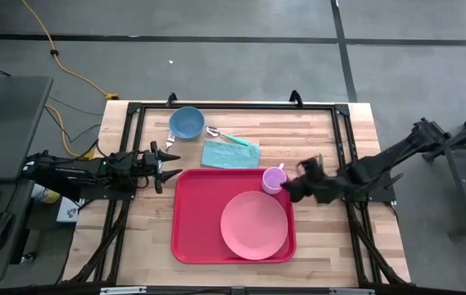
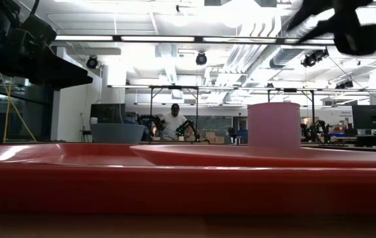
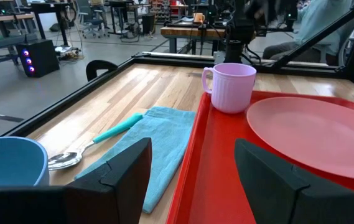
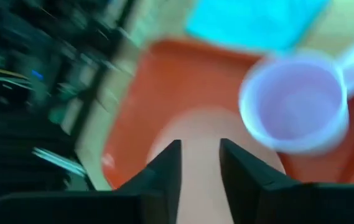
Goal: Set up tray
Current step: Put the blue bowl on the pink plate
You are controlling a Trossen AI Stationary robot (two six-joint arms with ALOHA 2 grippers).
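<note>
The red tray (image 1: 193,205) lies at the table's middle, and the round pink plate (image 1: 254,224) rests flat on it. A lilac mug (image 1: 273,179) stands upright on its base in the tray's far right corner (image 3: 229,87). My right gripper (image 1: 288,188) hovers just right of the mug and above it (image 2: 346,30), open with a narrow gap (image 4: 200,155) and touching nothing. My left gripper (image 1: 167,160) waits open (image 3: 192,180) off the tray's far left corner. The tray's rim (image 2: 188,188) spans the lower part of the low view.
Beyond the tray's far edge, a teal napkin (image 1: 230,153) lies flat on the wood. A spoon with a teal handle (image 1: 224,136) and a blue bowl (image 1: 187,122) sit behind it. A black frame (image 1: 233,106) borders the table.
</note>
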